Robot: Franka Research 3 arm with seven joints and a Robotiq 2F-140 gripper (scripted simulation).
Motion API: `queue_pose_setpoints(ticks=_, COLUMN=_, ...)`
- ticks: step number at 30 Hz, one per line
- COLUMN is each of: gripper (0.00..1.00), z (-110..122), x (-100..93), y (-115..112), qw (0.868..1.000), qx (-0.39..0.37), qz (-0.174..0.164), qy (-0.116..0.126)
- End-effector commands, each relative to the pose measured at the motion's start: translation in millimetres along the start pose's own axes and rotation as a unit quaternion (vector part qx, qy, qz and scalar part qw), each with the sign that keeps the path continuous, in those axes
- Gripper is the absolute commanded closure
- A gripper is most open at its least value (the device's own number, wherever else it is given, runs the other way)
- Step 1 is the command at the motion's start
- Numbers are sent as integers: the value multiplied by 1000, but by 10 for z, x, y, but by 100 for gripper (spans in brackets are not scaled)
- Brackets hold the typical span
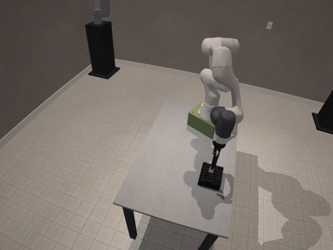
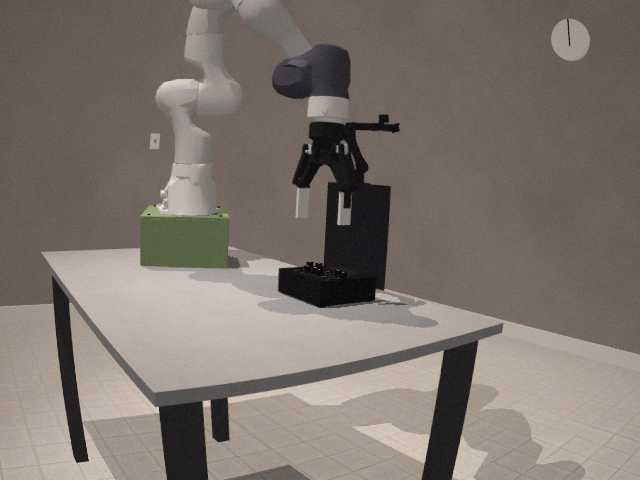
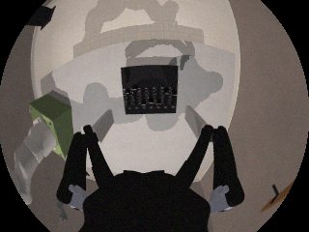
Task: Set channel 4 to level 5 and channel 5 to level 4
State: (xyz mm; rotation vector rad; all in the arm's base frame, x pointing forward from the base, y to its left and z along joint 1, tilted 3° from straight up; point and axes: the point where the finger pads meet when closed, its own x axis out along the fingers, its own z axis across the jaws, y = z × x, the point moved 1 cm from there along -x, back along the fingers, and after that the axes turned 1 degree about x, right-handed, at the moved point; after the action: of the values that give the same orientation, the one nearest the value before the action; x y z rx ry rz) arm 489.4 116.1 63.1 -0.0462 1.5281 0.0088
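A: Item: gripper (image 2: 322, 206). I'm holding it wide open, empty, above the desk (image 2: 326, 285) near the table (image 2: 155, 330) edge.

B: Risk?

A: Wide fingers (image 2: 302, 202) nudging neighbouring faders (image 3: 150, 97), or shoving the desk.

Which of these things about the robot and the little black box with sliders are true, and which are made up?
1. The claw is wide open and holds nothing. True.
2. The claw is touching the lighting desk. False: it hangs in the air above the desk, with a gap between.
3. The arm stands on a green block. True.
4. The lighting desk lies tipped on its side. False: it sits flat on the grey table, faders upward.
5. The lighting desk is on the floor. False: it is on the table, near one long edge.
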Motion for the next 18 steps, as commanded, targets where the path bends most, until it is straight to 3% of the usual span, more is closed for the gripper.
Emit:
queue_pose_setpoints(ticks=1, gripper=0, z=31, x=390, y=-333, qw=1000, qx=11, qz=2, qy=-2)
queue_pose_setpoints(ticks=5, gripper=0, z=25, x=441, y=-374, qw=1000, qx=11, qz=2, qy=-1)
queue_pose_setpoints(ticks=6, gripper=100, z=25, x=441, y=-374, qw=1000, qx=11, qz=2, qy=-1)
queue_pose_setpoints(ticks=18, gripper=100, z=25, x=441, y=-374, qw=1000, qx=11, qz=2, qy=-1)
